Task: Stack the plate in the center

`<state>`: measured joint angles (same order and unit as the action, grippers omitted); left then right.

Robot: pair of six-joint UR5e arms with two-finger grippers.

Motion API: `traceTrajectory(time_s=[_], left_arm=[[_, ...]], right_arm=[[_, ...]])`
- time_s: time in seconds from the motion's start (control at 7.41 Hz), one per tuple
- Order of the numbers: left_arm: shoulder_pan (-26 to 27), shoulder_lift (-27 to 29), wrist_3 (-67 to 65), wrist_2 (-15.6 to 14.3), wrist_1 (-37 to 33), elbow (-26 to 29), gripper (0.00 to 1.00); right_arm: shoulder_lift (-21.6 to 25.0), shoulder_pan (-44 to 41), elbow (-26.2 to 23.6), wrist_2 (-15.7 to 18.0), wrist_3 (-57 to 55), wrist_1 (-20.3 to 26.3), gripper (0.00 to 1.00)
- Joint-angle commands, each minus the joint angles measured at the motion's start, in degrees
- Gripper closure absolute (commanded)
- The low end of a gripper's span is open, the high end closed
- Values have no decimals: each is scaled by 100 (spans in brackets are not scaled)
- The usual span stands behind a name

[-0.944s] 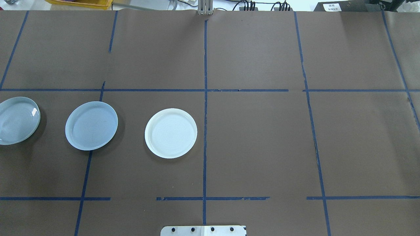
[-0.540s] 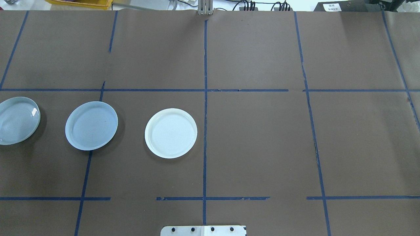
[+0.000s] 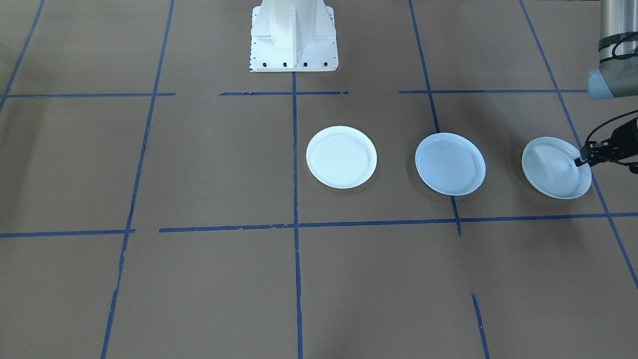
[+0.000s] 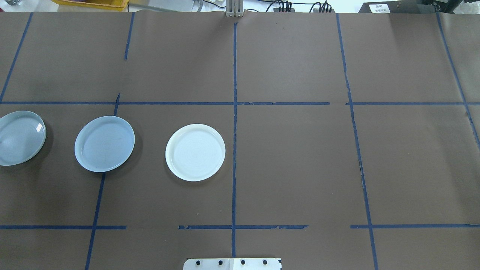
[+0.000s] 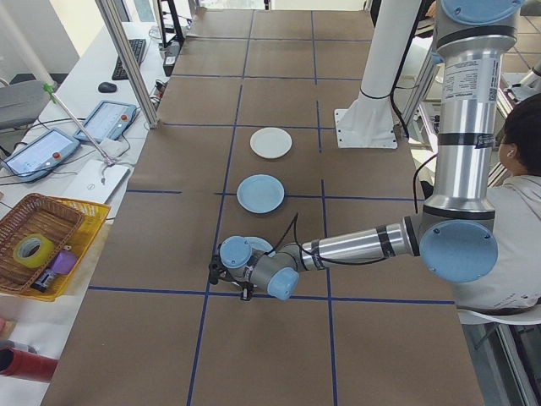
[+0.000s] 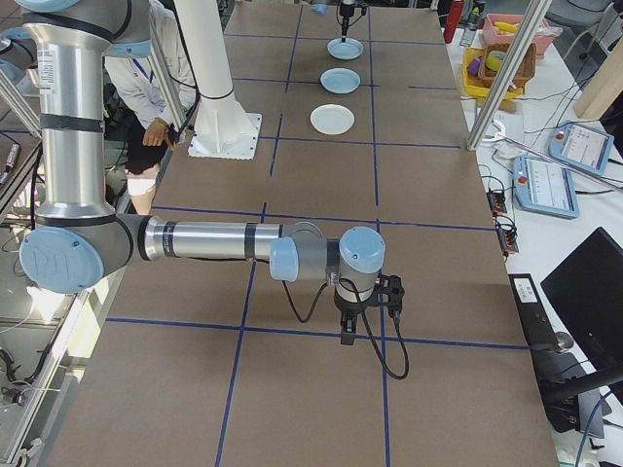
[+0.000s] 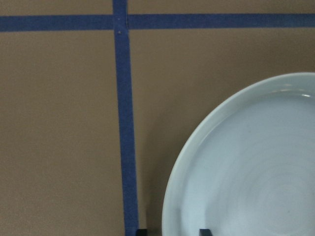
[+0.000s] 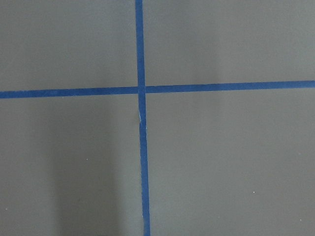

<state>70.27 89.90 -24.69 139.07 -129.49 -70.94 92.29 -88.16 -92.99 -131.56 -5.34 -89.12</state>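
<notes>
Three plates sit in a row on the brown desk (image 4: 300, 157), well apart from each other. The smooth pale-blue plate (image 4: 104, 143) is the middle one, lying flat over a blue tape line (image 4: 234, 112) on the robot's left half. A white plate (image 4: 195, 152) is on its inner side, near the desk's center line. A ringed pale-blue plate (image 4: 20, 137) is on its outer side, at the desk's left end.

The left gripper (image 3: 584, 160) is low at the outer rim of the ringed plate, seen at the right edge of the front-facing view. In the left wrist view two dark fingertips (image 7: 205, 231) show at the bottom edge with a gap between them, straddling that plate's rim, so the jaws stand apart and hold nothing. The smooth pale-blue plate lies one plate over from this gripper, toward the center, untouched.

The right gripper (image 6: 365, 316) hangs over bare desk far on the robot's right, well away from all plates. Whether its jaws are apart or together cannot be told. Its wrist camera shows only a tape crossing.
</notes>
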Motion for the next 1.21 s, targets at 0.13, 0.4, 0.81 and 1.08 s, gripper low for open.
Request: traceTrajectory(time_s=[0.13, 0.4, 0.81, 1.08], left_arm=[[13, 1, 0, 1320, 56, -130, 100], [100, 2, -70, 1569, 160, -462, 100], [49, 141, -1997, 1352, 390, -1551, 100], [-704, 247, -3213, 791, 294, -1862, 100]], right_arm=[[0, 0, 0, -2, -2, 0, 0], [0, 0, 0, -2, -2, 0, 0], [0, 0, 0, 7, 7, 0, 0], [0, 0, 0, 7, -2, 0, 0]])
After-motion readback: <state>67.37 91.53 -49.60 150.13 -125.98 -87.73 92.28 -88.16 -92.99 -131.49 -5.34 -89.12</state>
